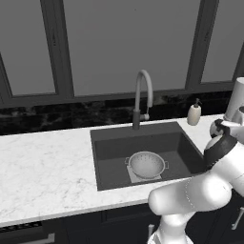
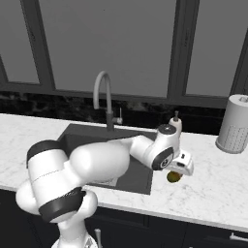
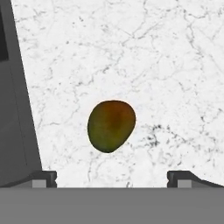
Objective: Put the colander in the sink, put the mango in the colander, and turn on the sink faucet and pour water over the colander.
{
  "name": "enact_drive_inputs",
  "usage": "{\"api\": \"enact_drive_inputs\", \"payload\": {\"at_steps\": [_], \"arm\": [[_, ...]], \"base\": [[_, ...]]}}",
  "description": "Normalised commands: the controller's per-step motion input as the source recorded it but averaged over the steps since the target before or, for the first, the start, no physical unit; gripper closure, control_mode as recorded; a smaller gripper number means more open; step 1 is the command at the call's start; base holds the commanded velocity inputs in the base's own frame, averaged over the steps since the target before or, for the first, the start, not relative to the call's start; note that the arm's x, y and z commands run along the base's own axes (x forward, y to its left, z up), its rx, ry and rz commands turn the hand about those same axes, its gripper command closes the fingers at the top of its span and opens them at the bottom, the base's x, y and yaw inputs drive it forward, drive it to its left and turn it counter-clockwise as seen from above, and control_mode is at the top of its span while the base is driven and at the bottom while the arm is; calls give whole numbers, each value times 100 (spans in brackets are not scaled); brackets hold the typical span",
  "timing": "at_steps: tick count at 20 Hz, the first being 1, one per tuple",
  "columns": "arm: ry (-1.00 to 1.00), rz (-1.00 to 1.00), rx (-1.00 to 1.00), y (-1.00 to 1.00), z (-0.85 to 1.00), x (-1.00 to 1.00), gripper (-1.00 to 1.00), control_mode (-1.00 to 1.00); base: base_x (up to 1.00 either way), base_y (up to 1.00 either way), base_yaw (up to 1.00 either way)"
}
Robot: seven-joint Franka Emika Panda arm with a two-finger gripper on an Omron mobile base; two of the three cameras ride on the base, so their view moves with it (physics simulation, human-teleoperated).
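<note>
marble counter (image 3: 153,52) bare around mango (image 3: 111,126); gripper (image 3: 112,177) fingers spread wide, ungrasping.

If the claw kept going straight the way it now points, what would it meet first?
Most likely the mango, lying on the marble counter centred between the open claw tips; the remaining gap is unclear.

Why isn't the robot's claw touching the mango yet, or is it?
Apart. In the hand view the mango lies on the marble counter with bare counter between it and both fingertips of the open gripper.
</note>
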Motion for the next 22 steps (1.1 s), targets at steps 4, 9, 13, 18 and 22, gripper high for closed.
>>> {"api": "enact_drive_inputs", "payload": {"at_steps": [4,9,13,18,22], "arm": [[0,-1,0,-24,-40,8,-100,-100],[0,0,0,-4,-15,14,-100,-100],[0,0,0,0,-4,21,-100,-100],[3,0,0,0,0,6,-100,-100],[4,0,0,0,-14,0,-100,-100]], "base": [[0,0,0],[0,0,0],[0,0,0],[0,0,0],[0,0,0]]}}
